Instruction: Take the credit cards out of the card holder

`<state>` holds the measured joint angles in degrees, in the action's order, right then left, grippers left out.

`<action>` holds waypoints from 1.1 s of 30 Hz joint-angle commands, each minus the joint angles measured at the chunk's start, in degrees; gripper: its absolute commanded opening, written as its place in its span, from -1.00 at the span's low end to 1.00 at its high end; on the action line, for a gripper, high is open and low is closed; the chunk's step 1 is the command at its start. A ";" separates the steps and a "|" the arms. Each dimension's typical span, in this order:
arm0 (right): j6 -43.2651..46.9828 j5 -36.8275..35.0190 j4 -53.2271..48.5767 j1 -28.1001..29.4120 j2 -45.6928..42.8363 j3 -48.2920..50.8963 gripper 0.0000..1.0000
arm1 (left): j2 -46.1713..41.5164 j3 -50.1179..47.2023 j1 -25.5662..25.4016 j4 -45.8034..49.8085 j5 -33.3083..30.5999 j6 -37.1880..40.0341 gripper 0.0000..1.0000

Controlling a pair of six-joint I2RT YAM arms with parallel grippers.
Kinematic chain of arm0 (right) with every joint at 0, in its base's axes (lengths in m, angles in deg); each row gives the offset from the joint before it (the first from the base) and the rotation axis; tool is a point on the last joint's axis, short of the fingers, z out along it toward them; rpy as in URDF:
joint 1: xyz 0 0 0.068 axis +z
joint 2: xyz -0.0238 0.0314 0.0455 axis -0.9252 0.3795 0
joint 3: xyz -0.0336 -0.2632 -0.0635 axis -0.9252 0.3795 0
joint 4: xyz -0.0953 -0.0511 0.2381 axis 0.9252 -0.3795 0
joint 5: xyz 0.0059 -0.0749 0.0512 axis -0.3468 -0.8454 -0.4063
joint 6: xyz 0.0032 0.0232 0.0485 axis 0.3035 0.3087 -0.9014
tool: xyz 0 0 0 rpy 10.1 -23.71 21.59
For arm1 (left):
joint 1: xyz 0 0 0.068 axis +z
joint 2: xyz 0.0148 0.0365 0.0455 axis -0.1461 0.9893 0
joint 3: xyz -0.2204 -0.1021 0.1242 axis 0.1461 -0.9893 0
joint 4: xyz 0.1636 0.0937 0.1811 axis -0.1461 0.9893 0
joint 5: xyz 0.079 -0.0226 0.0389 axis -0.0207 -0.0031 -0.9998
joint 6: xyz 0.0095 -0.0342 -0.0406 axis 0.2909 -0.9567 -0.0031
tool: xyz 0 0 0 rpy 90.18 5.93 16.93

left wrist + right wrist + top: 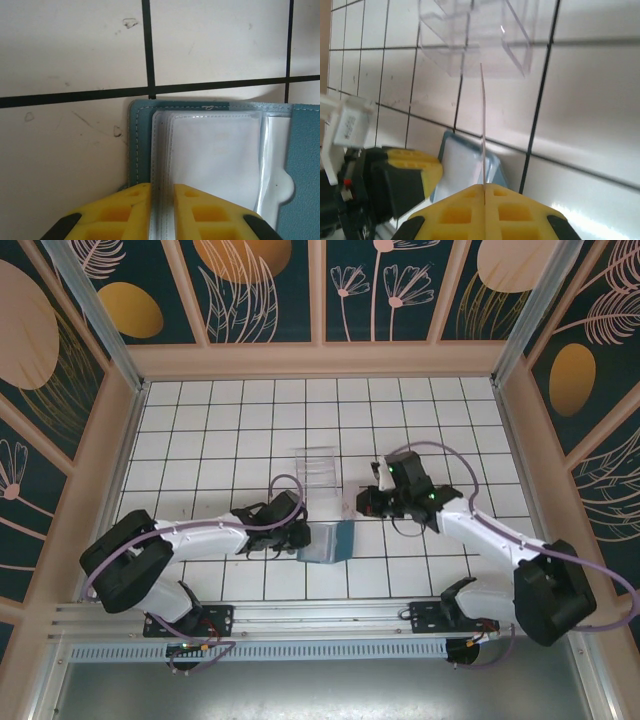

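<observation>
Because a credit card is thin, light and stiff with a smooth face, it should slide out easily but can also slip from a weak pinch. I judge the best hold is on a short edge, flat between the two pads. The right gripper is fully closed on such a card: in the right wrist view the card stands edge-on, a pale thin line rising from between the yellow fingers. It appears clear of the wallet and lifted above the table, with the clear tray beyond it. The card holder lies open on the white tiles at the near middle, between the two arms and just in front of the tray. It is soft and light, so it would probably be dragged along when a card is pulled, and it needs to be pinned. The left gripper does this: its jaws are narrow, closed on the edge of the clear plastic sleeves inside the teal cover, with the fingers on both sides of the stack. The sleeves look flexible and glossy, so this grip may slide under a hard pull. Whether another card sits in the sleeves I cannot tell, because they look only pale and milky.
</observation>
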<state>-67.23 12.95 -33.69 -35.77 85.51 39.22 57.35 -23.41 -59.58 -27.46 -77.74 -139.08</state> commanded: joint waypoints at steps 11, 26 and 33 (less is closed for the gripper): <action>53.45 -4.11 -10.70 -0.19 10.84 -22.10 -1.00 | -1.56 -3.46 -0.19 3.54 -0.68 -2.48 -0.60; 79.56 -8.22 -22.89 1.77 31.91 -45.01 -1.00 | -2.41 -3.76 -0.24 4.24 -1.24 -2.82 -0.61; 83.01 -8.57 -26.95 2.00 40.22 -54.27 -1.00 | -2.87 -3.71 -0.22 4.58 -1.17 -3.00 -0.61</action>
<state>12.22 5.02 -56.79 -34.22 123.84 -11.55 54.64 -25.81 -59.58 -27.22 -77.76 -141.31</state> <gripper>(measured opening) 0.052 0.196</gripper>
